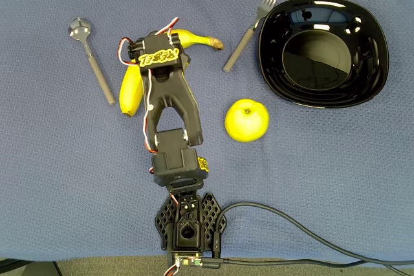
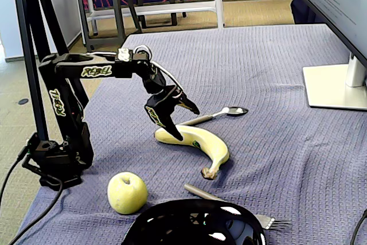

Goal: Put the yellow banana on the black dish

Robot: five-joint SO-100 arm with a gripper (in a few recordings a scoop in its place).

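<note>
Gripper (image 2: 184,123) sits at centre-left of the fixed view, fingers spread wide, one tip pointing down at the fat end of the banana (image 2: 198,143), the other sticking out to the right above it. Can't tell if the lower tip actually touches the skin or hangs just over it. Nothing is clamped.

Banana lies flat on the blue cloth (image 2: 258,84), mid-frame in the fixed view, curved, brown stem end pointing toward the bottom of the frame, small green sticker on its side. In the overhead view the banana (image 1: 131,88) is upper left of centre, its middle hidden under the arm's black wrist; the stem end pokes out to the right, the fat end down-left.

Black dish (image 1: 323,50) is in the upper right of the overhead view, glossy, nothing in it, well apart from the banana. In the fixed view the dish (image 2: 192,225) is cut off by the bottom edge.

Apple (image 1: 246,120), yellow-green, sits mid-frame in the overhead view, between the arm and the dish, touching neither; lower left in the fixed view (image 2: 127,192).

Fork (image 1: 252,27) lies just left of the dish in the overhead view, tines at the dish rim. Spoon (image 1: 91,59) is upper left in the overhead view, just left of the banana; in the fixed view the spoon (image 2: 221,113) lies right behind the banana.

Arm base (image 1: 187,227) at bottom centre of the overhead view, cable running off right
</note>
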